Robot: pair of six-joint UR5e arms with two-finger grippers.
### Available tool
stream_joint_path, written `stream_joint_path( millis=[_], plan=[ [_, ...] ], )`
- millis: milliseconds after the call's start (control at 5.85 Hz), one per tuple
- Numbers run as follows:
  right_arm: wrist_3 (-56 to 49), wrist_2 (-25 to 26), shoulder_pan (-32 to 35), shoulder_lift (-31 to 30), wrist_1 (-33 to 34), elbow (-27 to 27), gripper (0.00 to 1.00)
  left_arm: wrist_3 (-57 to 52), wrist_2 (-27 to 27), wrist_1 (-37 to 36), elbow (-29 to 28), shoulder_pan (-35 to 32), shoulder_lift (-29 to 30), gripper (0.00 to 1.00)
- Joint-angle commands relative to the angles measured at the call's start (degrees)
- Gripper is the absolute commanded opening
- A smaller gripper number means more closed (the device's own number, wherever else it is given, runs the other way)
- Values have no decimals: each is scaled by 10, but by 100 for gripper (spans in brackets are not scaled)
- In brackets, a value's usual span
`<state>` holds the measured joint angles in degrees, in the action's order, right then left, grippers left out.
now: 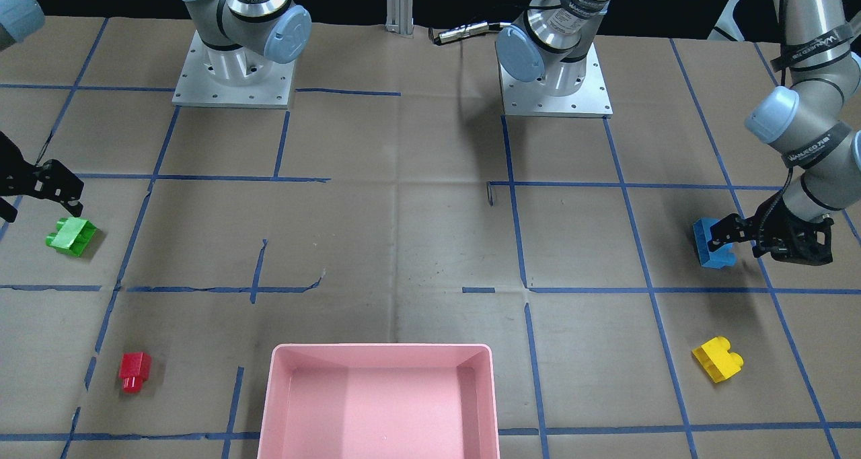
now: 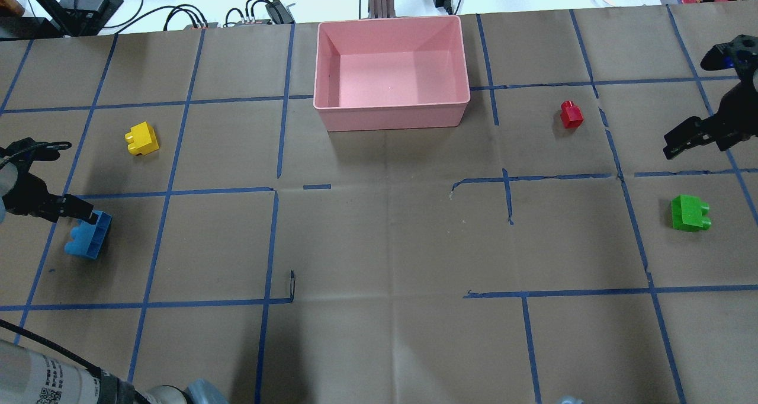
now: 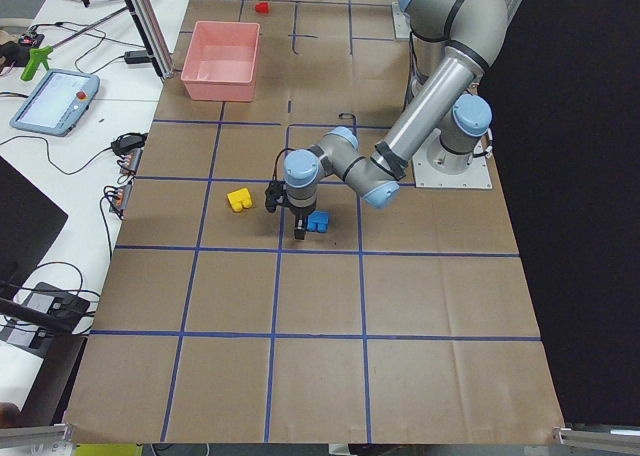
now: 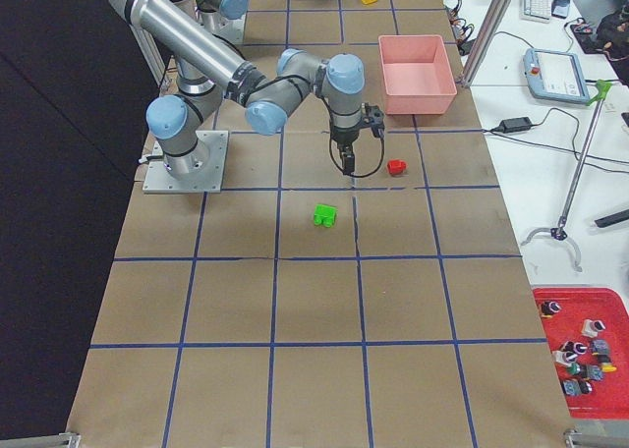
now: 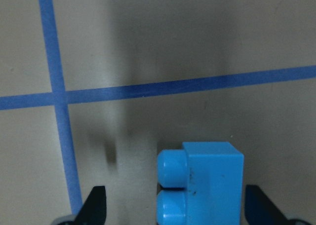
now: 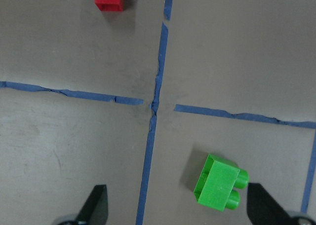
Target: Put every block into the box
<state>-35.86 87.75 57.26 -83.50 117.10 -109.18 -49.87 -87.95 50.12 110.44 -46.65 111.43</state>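
Finding the left gripper [image 5: 177, 205] spread astride the blue brick [image 5: 212, 185], off-centre, and the right gripper [image 6: 177, 205] spread above the green brick [image 6: 217, 185], both bricks well apart from the box [image 2: 391, 116], we judge a lopsided close could twist either away.

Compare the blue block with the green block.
The blue block sits between the fingers of the open left gripper; the green block lies apart from the open right gripper. The blue block is on the robot's left, the green block on its right. Both lie studs sideways, outside the box.
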Motion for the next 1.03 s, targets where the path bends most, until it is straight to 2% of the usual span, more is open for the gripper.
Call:
stream_joint_path(
  millis=[0,171,342,513,855],
  plan=[
    [32,2,-49,76,77,-10,100,2,1,-4,2,-16,-7,100],
    [7,1,-70,79,88,-28,99,-1,-1,-4,2,-15,2,100],
    [7,-1,-84,82,147,-76,99,-6,-3,-3,2,-15,5,100],
    [8,-1,-85,84,170,-94,99,-3,-6,-3,7,-14,5,100],
    [6,4,-86,84,167,-97,99,-3,-6,-5,28,-11,5,100]
  ],
)
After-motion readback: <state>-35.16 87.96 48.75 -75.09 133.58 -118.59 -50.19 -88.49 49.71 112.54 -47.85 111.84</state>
